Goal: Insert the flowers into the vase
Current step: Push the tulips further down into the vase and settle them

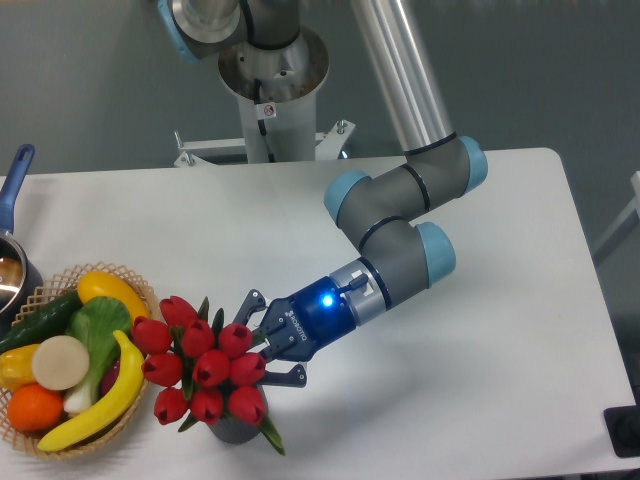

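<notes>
The flowers (205, 365), a tight bunch of red tulip buds with green leaves, sit nearest the camera, their stems going down into the vase (235, 430), of which only a dark grey sliver shows beneath the blooms at the front edge of the surface (470, 400). The bunch is wider than the vase and hides nearly all of its rim. Directly behind and to the right of the buds is the gripper (268, 345), its black fingers spread apart on either side of the bunch's right edge, one above at the leaves and one lower beside the outer bud; whether they touch the blooms cannot be told, and the stems are clamped between them. A blue light glows on the gripper's body just behind the fingers, where it joins the grey and pale blue arm (395, 215) that climbs away to the upper right and then back toward the mount at the far side. Well to the left of the gripper, just beyond the flowers, a wicker basket (130, 290) holds a banana, a cucumber, an orange and other produce. Farther left still, at the picture's edge, a metal pot (10, 270) with a blue handle shows in part.
</notes>
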Controlling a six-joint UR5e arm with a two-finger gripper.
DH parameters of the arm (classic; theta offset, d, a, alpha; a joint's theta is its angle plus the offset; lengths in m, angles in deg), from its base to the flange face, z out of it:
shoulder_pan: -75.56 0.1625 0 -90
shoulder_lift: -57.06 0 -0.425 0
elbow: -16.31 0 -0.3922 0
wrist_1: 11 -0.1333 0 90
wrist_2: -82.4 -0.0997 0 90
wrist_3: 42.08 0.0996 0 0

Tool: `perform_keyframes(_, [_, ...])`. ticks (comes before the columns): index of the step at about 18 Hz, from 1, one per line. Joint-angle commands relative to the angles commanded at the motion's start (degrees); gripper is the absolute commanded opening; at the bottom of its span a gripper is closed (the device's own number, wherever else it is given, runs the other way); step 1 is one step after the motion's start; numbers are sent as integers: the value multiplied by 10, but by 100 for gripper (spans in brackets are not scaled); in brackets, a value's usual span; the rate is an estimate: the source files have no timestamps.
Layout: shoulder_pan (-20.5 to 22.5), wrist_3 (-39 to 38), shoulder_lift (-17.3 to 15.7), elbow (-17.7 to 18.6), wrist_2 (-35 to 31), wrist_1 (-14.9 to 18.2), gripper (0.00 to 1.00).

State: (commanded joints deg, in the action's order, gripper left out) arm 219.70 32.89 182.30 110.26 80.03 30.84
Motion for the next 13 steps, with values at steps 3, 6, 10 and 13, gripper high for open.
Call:
perform_keyframes(3, [0, 2, 3, 1, -2, 0, 36])
perform_keyframes(6, [0, 2, 3, 1, -3, 0, 44])
perform_keyframes(10, [0, 2, 3, 2, -4, 0, 57])
perform_keyframes(13, [11, 16, -3, 22, -9, 0, 86])
